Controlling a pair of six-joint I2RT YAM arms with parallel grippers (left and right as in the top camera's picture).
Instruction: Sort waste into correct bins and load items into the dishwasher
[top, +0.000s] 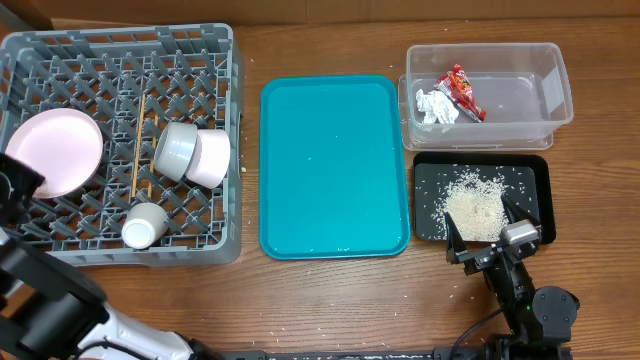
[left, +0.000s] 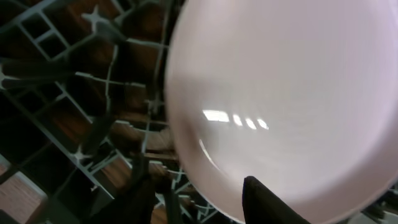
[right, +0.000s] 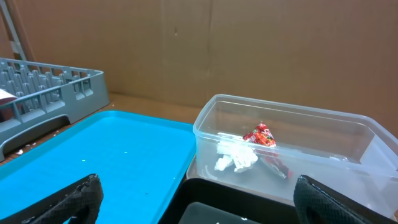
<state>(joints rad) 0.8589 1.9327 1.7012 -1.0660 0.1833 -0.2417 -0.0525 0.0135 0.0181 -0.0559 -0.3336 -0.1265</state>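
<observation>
The grey dish rack (top: 225, 120) at the left holds a large pink plate (top: 55, 150), two bowls (top: 190, 153), a small cup (top: 143, 225) and chopsticks (top: 138, 140). My left gripper (top: 18, 185) is open at the plate's left rim. In the left wrist view the plate (left: 280, 93) fills the right part of the frame, with its rim between my fingers (left: 199, 190). The clear tub (top: 555, 85) holds the red wrapper (top: 462, 92) and white tissue (top: 435, 107). The black tray (top: 428, 190) holds rice (top: 475, 205). My right gripper (top: 488, 232) is open and empty at that tray's front edge.
A flat teal tray (top: 335, 165) lies between the rack and the bins, with a few crumbs on it. Loose crumbs lie on the wooden table near the front. In the right wrist view the tub (right: 205, 127), wrapper (right: 261, 135), tissue (right: 236, 158) and teal tray (right: 93, 155) show ahead.
</observation>
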